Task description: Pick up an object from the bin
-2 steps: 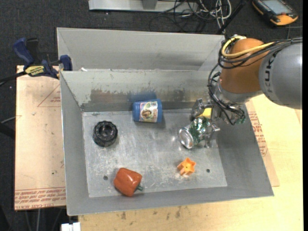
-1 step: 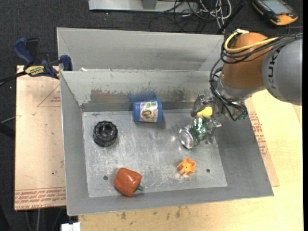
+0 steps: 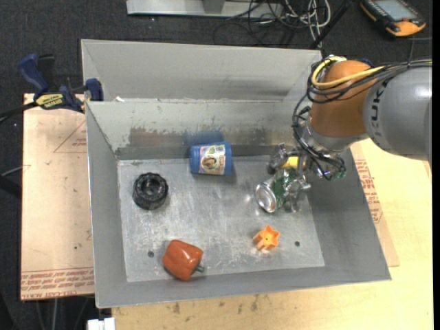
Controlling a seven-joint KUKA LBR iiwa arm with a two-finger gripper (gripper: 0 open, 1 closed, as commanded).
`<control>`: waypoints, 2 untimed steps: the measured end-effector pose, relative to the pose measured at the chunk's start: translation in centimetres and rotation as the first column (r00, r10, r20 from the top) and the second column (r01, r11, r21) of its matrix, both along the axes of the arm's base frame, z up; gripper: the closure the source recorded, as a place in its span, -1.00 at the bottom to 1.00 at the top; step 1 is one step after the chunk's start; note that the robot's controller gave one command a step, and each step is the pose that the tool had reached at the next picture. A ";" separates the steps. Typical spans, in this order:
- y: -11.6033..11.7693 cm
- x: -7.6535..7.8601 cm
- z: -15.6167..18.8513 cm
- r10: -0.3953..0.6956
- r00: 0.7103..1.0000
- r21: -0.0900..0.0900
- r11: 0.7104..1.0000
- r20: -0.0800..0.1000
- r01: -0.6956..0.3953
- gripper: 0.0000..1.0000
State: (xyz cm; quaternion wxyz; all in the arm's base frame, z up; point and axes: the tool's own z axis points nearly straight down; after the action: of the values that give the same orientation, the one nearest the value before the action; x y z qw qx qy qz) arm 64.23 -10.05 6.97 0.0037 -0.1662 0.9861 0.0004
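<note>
Gripper [image 3: 294, 179] sat low at the green can [image 3: 269, 196], which lay on its side at the right of the bin [image 3: 206, 225] floor. Clenched or released: could not tell. Can not lifted yet; the pick remained.

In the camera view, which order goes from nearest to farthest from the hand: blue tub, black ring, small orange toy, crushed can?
1. Crushed can, right beside the hand.
2. Small orange toy, toward the front.
3. Blue tub, by the back wall.
4. Black ring, far left.
</note>
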 end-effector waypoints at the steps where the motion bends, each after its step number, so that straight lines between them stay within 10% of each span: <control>1: -0.5 0.0 0.6 -0.009 1.000 0.001 1.000 0.005 0.009 1.00; 2: -0.5 0.0 0.6 -0.009 1.000 0.001 1.000 0.005 0.009 1.00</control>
State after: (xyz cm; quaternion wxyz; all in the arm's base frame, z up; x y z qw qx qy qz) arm 64.24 -10.50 7.54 0.0062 -0.1617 0.9868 0.0003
